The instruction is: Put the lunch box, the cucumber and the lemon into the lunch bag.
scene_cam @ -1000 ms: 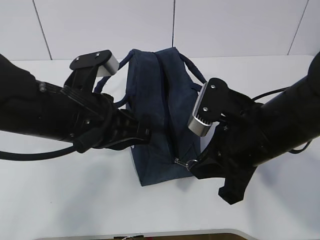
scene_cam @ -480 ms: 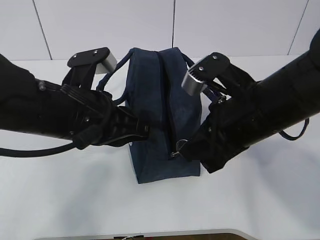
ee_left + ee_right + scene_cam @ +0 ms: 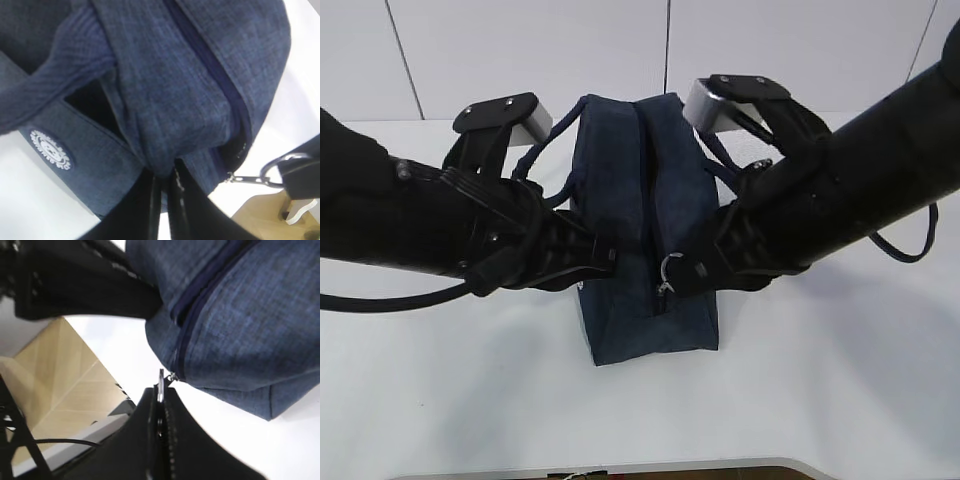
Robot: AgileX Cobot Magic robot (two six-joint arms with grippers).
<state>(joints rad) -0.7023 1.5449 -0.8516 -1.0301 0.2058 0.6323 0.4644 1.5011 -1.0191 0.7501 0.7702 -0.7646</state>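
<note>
White table (image 3: 450, 400) and pale wall panels frame the scene; nothing but the bag (image 3: 620, 180) shows on the surface. The lunch box, cucumber and lemon are nowhere in view, so whether they sit inside the bag cannot be told.

The left gripper (image 3: 165, 182) has its jaws pressed together on a fold of the bag's side fabric, just below the zipper line, pinning the bag in place. The right gripper (image 3: 161, 392) is clamped on the ring pull (image 3: 670, 268) at the bag's near end, the ring standing edge-on between its fingers in the right wrist view.

The step in hand looks like working the zipper (image 3: 210, 75), which appears open along most of the top. To do it well, the right arm should draw the ring straight along the zipper track, not sideways, so the slider does not jam or lift the bag. The left pinch should stay close to the track to keep the cloth taut ahead of the slider. A handle (image 3: 55, 70) loops just beyond the left jaws and should be kept clear of the teeth.
</note>
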